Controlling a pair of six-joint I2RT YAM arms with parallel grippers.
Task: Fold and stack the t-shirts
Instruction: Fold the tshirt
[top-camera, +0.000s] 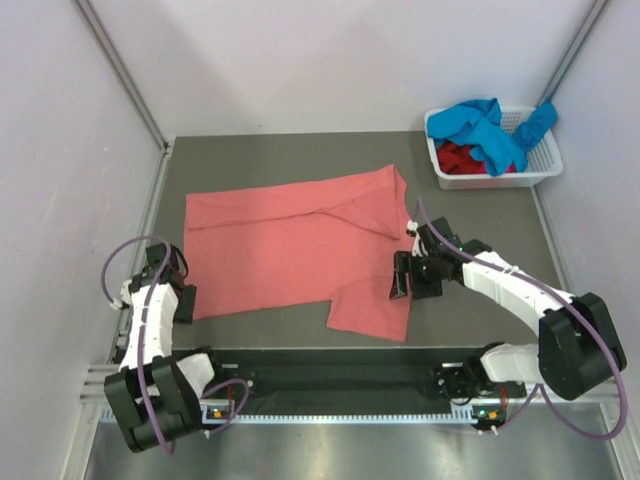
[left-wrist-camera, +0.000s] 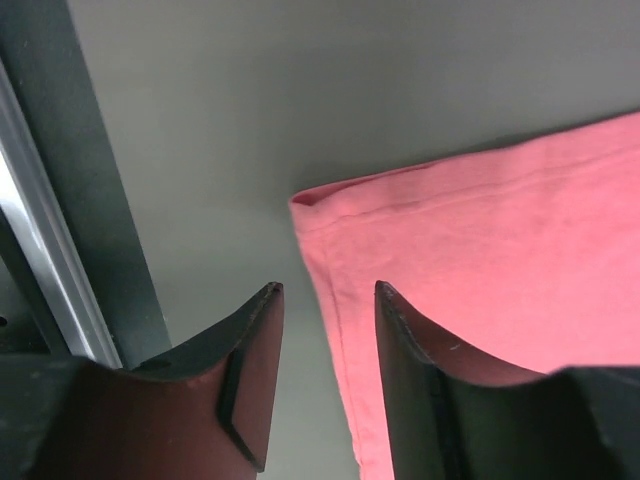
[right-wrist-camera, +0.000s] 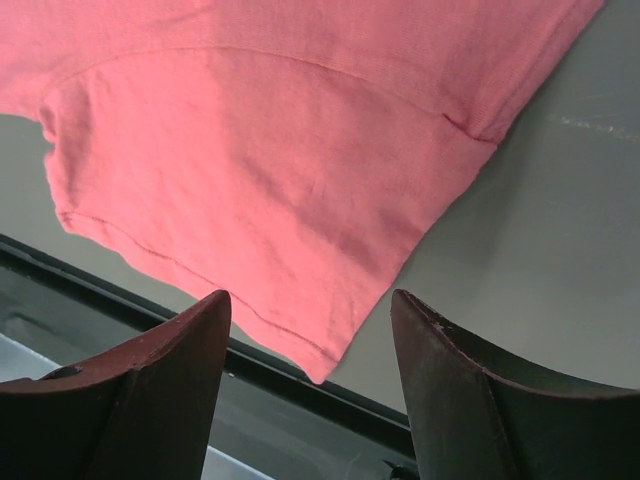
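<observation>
Salmon-pink t-shirt (top-camera: 290, 250) flat, long axis left-right, hem left, sleeves right | left gripper (left-wrist-camera: 328, 292) parted narrowly over hem corner | right gripper (right-wrist-camera: 310, 300) wide above near sleeve

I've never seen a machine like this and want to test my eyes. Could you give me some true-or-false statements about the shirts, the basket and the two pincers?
1. The salmon-pink cloth t-shirt lies spread on the dark grey table. True.
2. The white slotted plastic basket is empty. False: it holds a bright blue shirt and a dark red shirt.
3. The left pincer is clamped on the pink shirt. False: it is open at the shirt's corner, gripping nothing.
4. The right pincer is open. True.
5. The basket stands at the table's near left corner. False: it is at the far right corner.
</observation>
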